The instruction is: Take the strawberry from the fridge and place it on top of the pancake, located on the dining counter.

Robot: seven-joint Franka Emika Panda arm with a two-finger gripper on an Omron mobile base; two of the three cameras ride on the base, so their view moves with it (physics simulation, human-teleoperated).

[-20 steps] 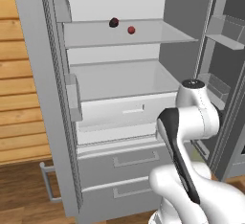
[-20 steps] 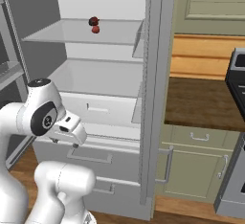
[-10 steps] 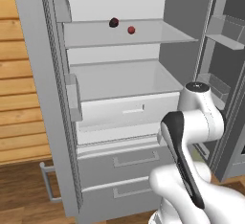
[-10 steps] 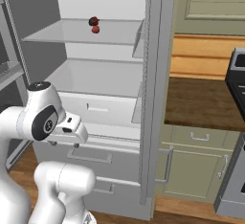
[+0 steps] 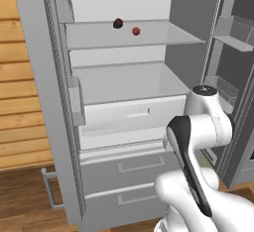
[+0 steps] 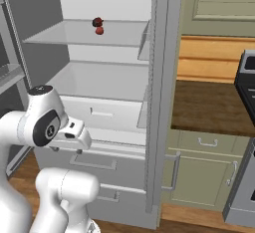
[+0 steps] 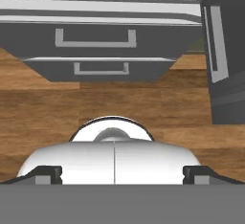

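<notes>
The tiny bright red strawberry point(image 5: 136, 30) lies mid-shelf in the open light-grey fridge point(image 5: 124, 127), beside a dark maroon lump point(image 5: 117, 23). The two-finger gripper point(image 7: 115, 174) is spread fully, holding nothing

Warm wood-plank wall point(image 5: 20, 77) rises beside a brown plank floor point(image 7: 119, 108); a dark wooden countertop point(image 6: 206, 110) tops pale green cabinets point(image 6: 209, 162) with bar handles, a stove point(image 6: 246, 142) alongside

Claw point(image 7: 115, 173) (downward-facing) agape, empty
</notes>
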